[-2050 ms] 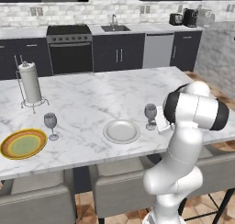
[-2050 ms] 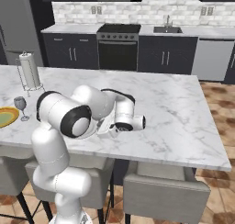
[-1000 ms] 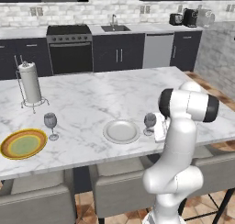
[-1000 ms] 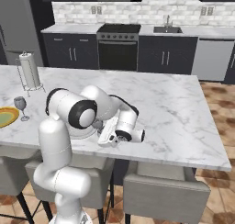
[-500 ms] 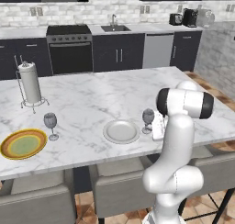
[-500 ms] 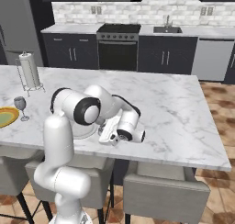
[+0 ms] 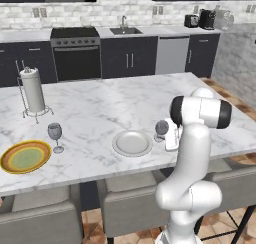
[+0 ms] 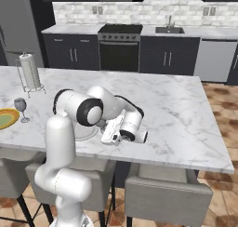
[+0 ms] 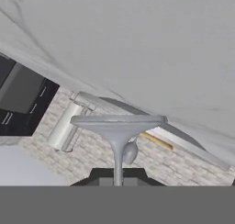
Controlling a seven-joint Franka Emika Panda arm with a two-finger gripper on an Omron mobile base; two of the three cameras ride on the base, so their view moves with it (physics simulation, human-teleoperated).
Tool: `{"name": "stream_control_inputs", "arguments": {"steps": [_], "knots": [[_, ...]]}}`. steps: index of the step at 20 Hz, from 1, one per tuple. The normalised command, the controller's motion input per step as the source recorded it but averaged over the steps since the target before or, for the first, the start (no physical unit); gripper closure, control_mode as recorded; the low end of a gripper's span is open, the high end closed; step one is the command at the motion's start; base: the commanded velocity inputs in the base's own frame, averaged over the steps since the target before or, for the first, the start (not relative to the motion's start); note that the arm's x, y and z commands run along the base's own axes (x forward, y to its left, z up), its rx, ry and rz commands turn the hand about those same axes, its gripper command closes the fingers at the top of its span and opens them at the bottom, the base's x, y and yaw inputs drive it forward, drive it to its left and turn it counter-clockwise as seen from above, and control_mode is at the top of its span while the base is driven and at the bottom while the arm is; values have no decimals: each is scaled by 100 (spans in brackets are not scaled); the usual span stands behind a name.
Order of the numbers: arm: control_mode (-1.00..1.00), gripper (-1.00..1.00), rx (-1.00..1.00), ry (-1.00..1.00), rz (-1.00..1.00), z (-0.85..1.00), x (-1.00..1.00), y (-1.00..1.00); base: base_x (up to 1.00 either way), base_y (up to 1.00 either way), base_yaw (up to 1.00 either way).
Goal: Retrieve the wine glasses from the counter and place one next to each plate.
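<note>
Counted two wine glasses, two plates, one paper-towel roll (image 7: 32,89) on the island desk (image 7: 110,108). First glass (image 7: 55,134) stood just right of the yellow plate (image 7: 25,156), apart from it. Second glass (image 7: 161,129) sat just right of the white plate (image 7: 132,143), at the arm's hand. Seen from the hand view: stem (image 9: 118,161) ran down between the fingers (image 9: 117,178), foot (image 9: 117,122) tilted beyond them, off the marble. Fingers pinched tight on that stem. Paper-towel roll stood well behind the yellow plate.
</note>
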Motion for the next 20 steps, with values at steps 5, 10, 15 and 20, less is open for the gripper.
{"name": "stream_control_inputs", "arguments": {"steps": [5, 10, 15, 20], "knots": [[-100, 100, 1, -7, 0, -9, 3, 0, 0, 0, 0], [-100, 100, 0, 2, 0, -28, 18, 0, 0, 0, 0], [-100, 100, 0, 8, 0, -42, 23, 0, 0, 0, 0], [-100, 100, 0, 10, 0, -32, 23, 0, 0, 0, 0]]}}
